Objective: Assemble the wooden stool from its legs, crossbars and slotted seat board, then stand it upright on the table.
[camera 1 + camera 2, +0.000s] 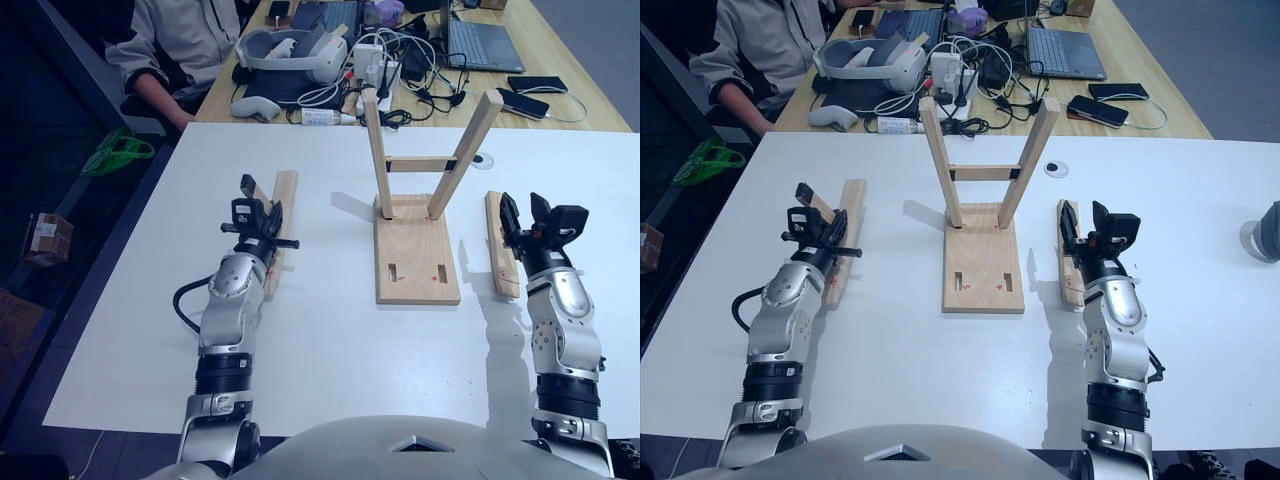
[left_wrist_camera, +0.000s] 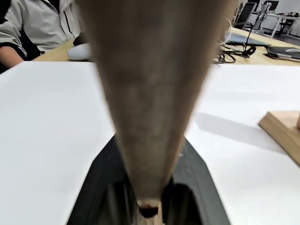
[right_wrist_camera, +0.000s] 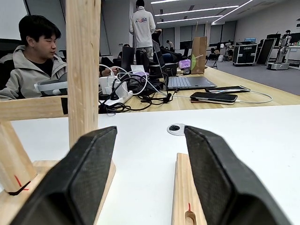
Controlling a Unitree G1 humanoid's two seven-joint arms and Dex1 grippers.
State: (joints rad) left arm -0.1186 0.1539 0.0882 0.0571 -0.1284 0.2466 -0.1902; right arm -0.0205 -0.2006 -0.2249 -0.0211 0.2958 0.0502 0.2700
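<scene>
Left gripper [image 1: 257, 215], jaws pinching crossbar above loose leg [image 1: 284, 190] flat on table [image 1: 330, 350], right gripper [image 1: 523, 212], jaws spread above second leg [image 1: 498, 250], seat board [image 1: 417, 270] between both jaws, carrying two upright legs [image 1: 377, 150] with crossbar [image 1: 420, 164]

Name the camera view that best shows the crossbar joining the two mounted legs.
Left eye view: the crossbar shows end to end, from one upright leg to the other. The right eye view shows the same. The right wrist view catches just one stretch of it beside a leg.
</scene>
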